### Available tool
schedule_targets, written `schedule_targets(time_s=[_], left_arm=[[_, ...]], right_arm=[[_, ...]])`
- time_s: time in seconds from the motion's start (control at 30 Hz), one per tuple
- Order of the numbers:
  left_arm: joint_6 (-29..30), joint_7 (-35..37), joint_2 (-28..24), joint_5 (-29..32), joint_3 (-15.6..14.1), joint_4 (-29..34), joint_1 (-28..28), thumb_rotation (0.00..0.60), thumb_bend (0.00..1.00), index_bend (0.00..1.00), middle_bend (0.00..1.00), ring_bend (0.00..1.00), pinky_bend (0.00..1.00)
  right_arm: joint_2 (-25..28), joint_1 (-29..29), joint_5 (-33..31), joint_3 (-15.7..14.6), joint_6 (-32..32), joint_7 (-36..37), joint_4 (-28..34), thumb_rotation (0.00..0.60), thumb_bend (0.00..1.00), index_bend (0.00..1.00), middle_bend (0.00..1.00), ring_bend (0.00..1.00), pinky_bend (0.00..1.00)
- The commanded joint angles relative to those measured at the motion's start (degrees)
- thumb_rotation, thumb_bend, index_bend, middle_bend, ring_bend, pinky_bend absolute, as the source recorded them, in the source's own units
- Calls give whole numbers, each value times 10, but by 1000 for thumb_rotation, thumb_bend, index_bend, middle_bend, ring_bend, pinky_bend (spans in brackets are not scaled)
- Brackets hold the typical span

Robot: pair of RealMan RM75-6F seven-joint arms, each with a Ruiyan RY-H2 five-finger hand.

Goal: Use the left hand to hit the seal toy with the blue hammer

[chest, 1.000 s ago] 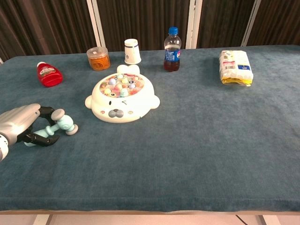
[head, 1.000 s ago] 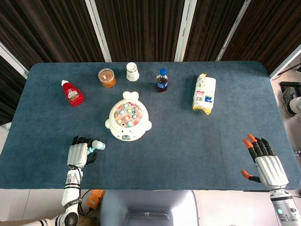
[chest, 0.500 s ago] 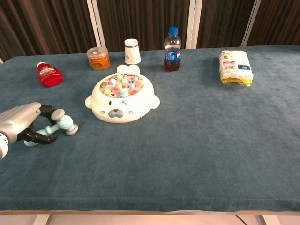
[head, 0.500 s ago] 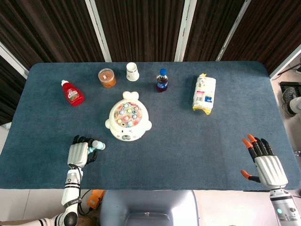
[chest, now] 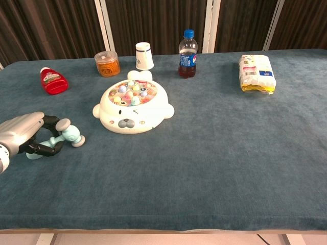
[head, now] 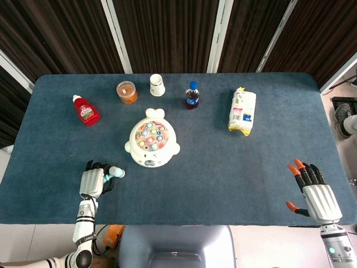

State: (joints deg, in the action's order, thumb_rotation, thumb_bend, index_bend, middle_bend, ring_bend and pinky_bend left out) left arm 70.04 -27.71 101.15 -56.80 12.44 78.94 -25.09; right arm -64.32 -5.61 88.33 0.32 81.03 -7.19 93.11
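Observation:
The white seal toy point(head: 152, 139) point(chest: 134, 107), with coloured pegs on its back, sits mid-table. The pale blue hammer point(head: 115, 172) point(chest: 67, 134) lies on the cloth to its front left, head toward the seal. My left hand point(head: 93, 182) point(chest: 24, 136) has its dark fingers curled around the hammer's handle, low on the table. My right hand point(head: 313, 195) rests at the front right edge with fingers spread and nothing in it; the chest view does not show it.
Along the back are a red sauce bottle point(head: 86, 110) point(chest: 52, 81) on its side, an orange-filled jar point(head: 126, 92) point(chest: 107, 63), a white cup point(head: 157, 85) point(chest: 144, 55) and a cola bottle point(head: 192, 95) point(chest: 187, 53). A snack packet point(head: 242, 111) point(chest: 257, 73) lies at the right.

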Motion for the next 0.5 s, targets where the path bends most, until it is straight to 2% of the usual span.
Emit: schedule_targets(time_s=[0.03, 0.2, 0.5], left_arm=[[-2, 1, 1, 1, 0, -2, -1, 521, 441, 391, 404, 218, 109], [-2, -1, 0, 3, -2, -6, -2, 525, 441, 415, 434, 247, 109], [2, 12, 1, -5, -3, -8, -1, 594, 459, 462, 493, 299, 110]], right_arm=[[0, 0, 0, 0, -1, -1, 0, 600, 232, 0, 0, 0, 0], [-1, 0, -1, 1, -1, -1, 0, 600, 232, 0, 0, 0, 0], [-1, -1, -1, 0, -2, -2, 0, 600, 232, 0, 0, 0, 0]])
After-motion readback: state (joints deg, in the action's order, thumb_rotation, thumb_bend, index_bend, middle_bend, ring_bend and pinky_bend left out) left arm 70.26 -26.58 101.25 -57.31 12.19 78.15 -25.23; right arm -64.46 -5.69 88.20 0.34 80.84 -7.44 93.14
